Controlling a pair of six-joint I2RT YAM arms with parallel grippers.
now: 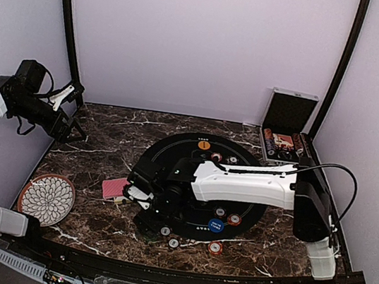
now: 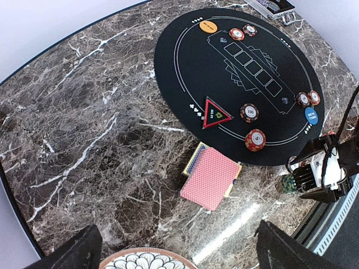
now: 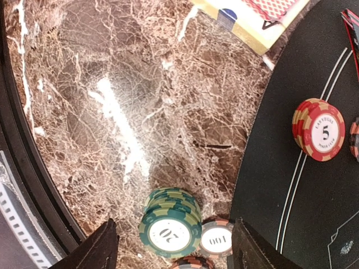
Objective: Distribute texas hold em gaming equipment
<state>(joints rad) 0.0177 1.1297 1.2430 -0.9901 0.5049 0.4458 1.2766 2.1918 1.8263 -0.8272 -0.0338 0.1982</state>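
Table (image 1: 103, 147): brown marble, carrying one round black mat (image 1: 173, 155).

Discs: two. One orange disc (image 2: 208, 26) lies at the mat's far edge. One blue disc (image 2: 311, 115) lies at its near right edge.

Chips on the mat, counted from the left wrist view: six positions.
- Two chips (image 2: 236, 34) lie just beside the orange disc.
- Two more (image 2: 303, 99) lie just beside the blue disc.
- One dark chip marked 100 (image 2: 249, 112) lies near the middle.
- One red chip stack marked 5 (image 3: 318, 129) sits at the mat's rim.

One red triangle marker (image 2: 216, 114) is also on the mat.

Chips off the mat, on bare marble at the near edge: four positions.
- One green chip stack (image 3: 168, 216).
- One white chip (image 3: 216, 241) touching the green stack.
- One further chip cut off by the frame edge.
- One red chip further right.

Cards: one deck of cards (image 2: 211, 178), red backs up, rests on its box just off the mat's left rim.

Right gripper (image 3: 174, 231): low over the table with jaws spread. The green chip stack stands between the fingers, with a gap on each side; nothing is gripped.

Left gripper (image 2: 178, 230): raised high at the left, jaws wide apart, holding nothing.

Other items: one flower-patterned plate (image 1: 46, 198) at the near left, and one open case (image 1: 285, 131) at the far right.
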